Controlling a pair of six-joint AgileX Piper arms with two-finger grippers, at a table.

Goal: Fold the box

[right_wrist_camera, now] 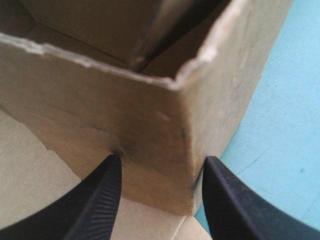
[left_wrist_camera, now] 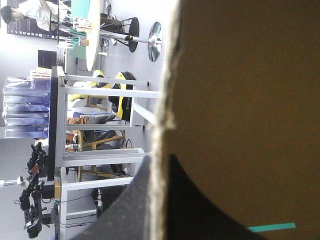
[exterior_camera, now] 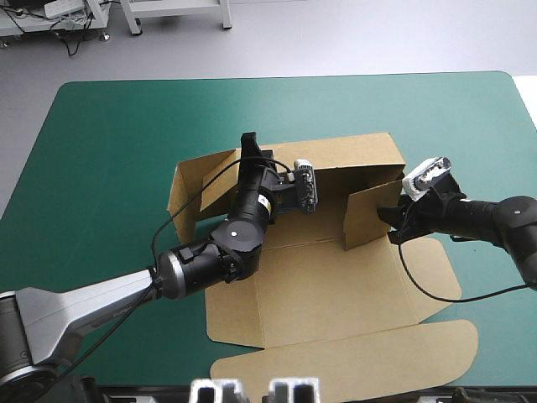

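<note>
On the teal-green cover (exterior_camera: 109, 134), left fingers (left_wrist_camera: 200, 220) pinch the frayed-edged brown box (exterior_camera: 327, 285); right fingers (right_wrist_camera: 97, 202) stand apart.

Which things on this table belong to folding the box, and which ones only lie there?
For the job: the box, walls partly raised; the left gripper, shut on a far wall; the right gripper, open at its right corner.
Only lying there: nothing but the teal-green cover.

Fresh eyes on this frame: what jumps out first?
The brown box mid-table on the teal-green cover, half raised: back and side walls up, lid flat toward the near edge. The left claw pinches the far wall's top edge; the right claw stands open at the corner of the right-hand wall.
</note>
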